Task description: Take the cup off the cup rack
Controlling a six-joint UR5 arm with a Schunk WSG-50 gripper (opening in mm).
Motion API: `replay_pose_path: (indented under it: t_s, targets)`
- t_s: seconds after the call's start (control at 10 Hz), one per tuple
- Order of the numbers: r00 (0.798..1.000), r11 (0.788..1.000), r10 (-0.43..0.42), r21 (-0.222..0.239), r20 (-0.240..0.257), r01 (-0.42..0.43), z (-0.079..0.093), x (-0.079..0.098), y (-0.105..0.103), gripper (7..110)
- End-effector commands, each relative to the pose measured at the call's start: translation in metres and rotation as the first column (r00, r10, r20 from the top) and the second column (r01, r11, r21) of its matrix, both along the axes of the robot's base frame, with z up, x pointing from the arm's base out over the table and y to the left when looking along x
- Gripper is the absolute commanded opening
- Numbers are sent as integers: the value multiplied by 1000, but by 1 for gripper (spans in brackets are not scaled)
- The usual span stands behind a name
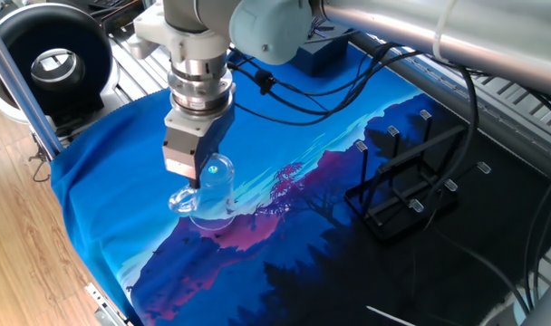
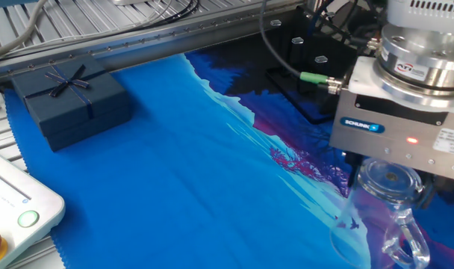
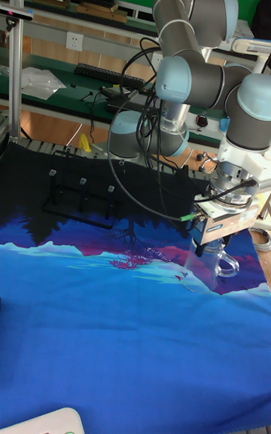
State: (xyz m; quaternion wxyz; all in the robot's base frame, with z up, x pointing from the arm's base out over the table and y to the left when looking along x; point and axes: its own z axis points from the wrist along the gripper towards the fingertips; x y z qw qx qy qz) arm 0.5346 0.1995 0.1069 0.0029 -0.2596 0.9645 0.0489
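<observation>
The cup (image 1: 213, 188), a small clear glass mug with a loop handle, stood upside down at the cloth's surface on the near left part of the printed blue cloth (image 1: 285, 136), whether touching it could not be told, well apart from the cup rack (image 1: 404, 181). The gripper (image 1: 203, 172) reached down from directly above, its jaws closed on the cup near its base, while the handle stuck out to the left in one fixed view. In the other fixed view the cup (image 2: 378, 205) hung beneath the grey gripper body, where a small red light glowed. The black wire rack, its grey-tipped pegs bare, sat on the dark right side of the cloth. A dark blue gift box (image 2: 69, 100) with a ribbon bow lay far off on the cloth's edge. The tall fixed view showed the arm bent over the cup (image 3: 210, 259), the rack (image 3: 80, 197) away to the left.
</observation>
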Motion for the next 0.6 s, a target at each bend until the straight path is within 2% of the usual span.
replay_pose_path:
  t_s: [0.0, 0.5]
  targets:
    - [1000, 999, 22, -32, 15, -22, 0, 9, -19, 66]
    - [999, 999, 27, -35, 23, -26, -6, 8, -23, 66]
